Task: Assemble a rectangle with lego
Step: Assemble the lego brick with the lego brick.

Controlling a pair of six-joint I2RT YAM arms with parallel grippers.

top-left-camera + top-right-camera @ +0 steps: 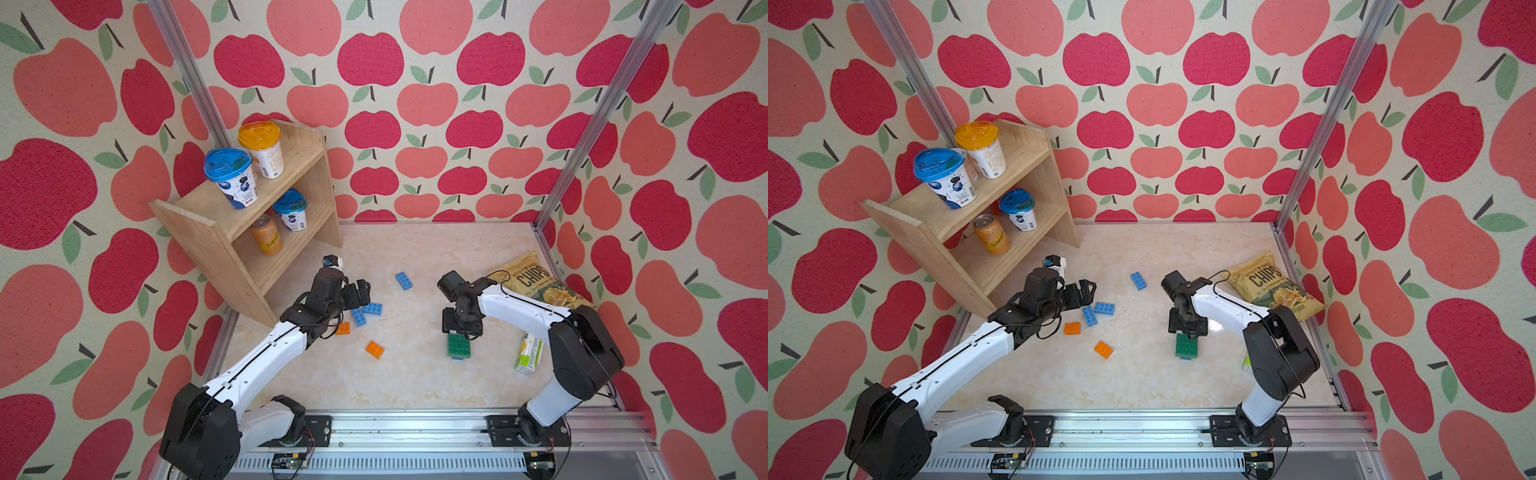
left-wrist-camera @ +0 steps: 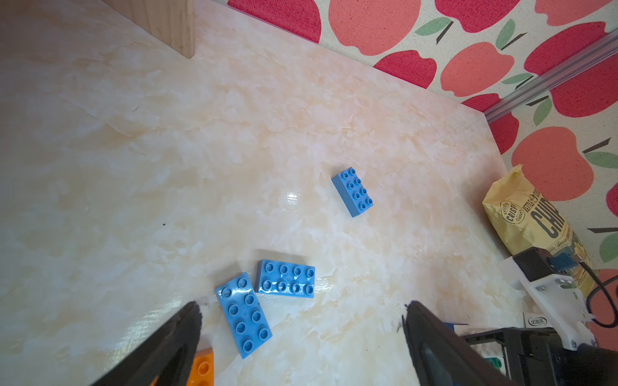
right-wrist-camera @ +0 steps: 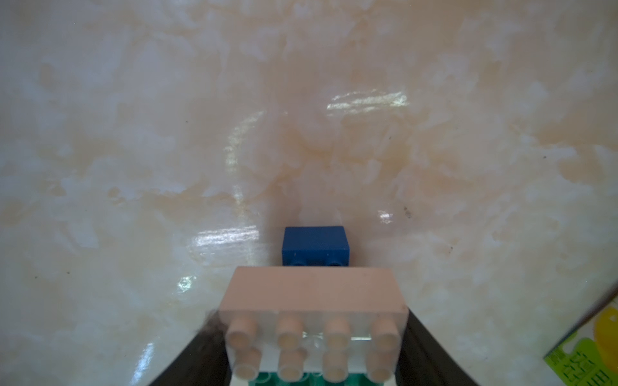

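Right gripper (image 3: 312, 320) is seen clamped on the white brick (image 3: 314, 294), which is seated on the green brick (image 1: 459, 346) mid-table. Left gripper (image 2: 301, 320) is held wide apart, empty, over two adjacent blue bricks (image 2: 286, 279). A lone blue brick (image 2: 352, 191) lies beyond.

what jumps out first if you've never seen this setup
The red apple wallpaper on every wall hits first, then the wooden shelf of cups at the far left. Right of centre, the right hand grips a brick stack; loose blue and orange bricks lie between it and the shelf.
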